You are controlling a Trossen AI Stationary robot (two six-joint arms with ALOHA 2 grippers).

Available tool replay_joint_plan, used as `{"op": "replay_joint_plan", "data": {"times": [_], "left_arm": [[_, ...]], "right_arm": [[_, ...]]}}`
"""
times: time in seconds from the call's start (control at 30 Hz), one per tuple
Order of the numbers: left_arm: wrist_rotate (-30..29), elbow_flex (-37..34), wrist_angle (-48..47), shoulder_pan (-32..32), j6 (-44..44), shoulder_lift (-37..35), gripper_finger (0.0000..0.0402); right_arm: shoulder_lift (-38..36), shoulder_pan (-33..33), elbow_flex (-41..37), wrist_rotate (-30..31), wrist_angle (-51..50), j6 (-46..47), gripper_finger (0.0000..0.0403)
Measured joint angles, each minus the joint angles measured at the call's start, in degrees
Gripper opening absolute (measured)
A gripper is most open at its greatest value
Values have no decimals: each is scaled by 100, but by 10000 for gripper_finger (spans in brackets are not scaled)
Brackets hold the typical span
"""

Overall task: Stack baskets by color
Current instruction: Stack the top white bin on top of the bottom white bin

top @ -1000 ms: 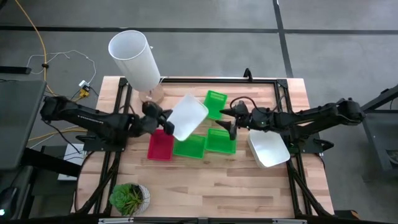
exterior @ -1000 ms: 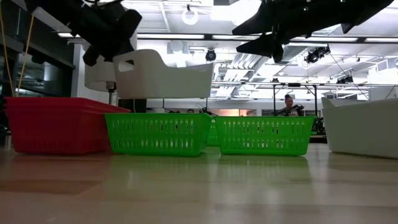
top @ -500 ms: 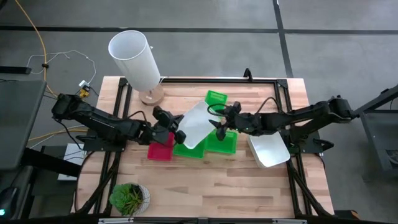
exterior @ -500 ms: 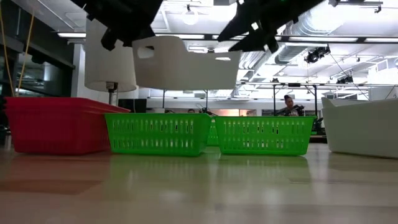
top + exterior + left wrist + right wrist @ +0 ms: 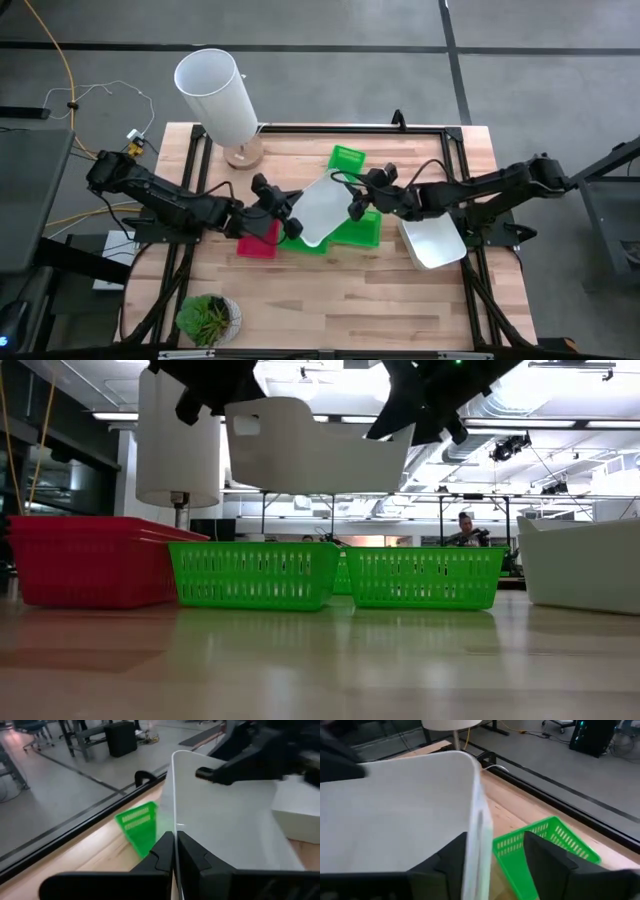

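Your left end effector grips one end of a white basket in the air. Your right end effector straddles the opposite wall, fingers parted, above green baskets.

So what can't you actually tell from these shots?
- High view: the held white basket covers much of the green baskets below it, so how they lie is hidden.
- Low view: how many trays make up the red pile cannot be counted; their walls overlap.
- Low view: the white basket on the table is cut off by the picture's edge.
- Low view: the person far behind is too small to make out.
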Motion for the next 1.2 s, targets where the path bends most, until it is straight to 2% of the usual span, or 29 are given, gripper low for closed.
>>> {"op": "replay_joint_plan", "data": {"times": [0.17,0.3,0.43,0.5,0.67,0.83,1.0,1.1,1.2], "left_arm": [[27,0,91,-77,85,0,0],[110,0,132,-110,76,0,0],[105,0,244,-192,206,0,2],[106,0,292,-243,322,1,5],[-58,0,291,-430,625,0,35],[-399,0,280,-767,921,-129,85],[-710,0,303,-1229,1172,-412,131],[-749,0,310,-1450,1318,-526,146],[-751,0,345,-1575,1365,-529,152]], "right_arm": [[0,-215,0,-686,0,136,135],[0,-213,0,-606,-23,132,101],[0,-205,0,-586,-127,113,31],[0,-163,0,-585,-170,71,9],[-58,-78,-2,-443,-298,-11,4],[-481,-60,4,-455,-758,-96,2],[-973,-60,819,-496,-2519,-188,1],[-1008,21,1796,-686,-3956,-407,0],[-911,110,2854,-1164,-5306,-802,0]]}}
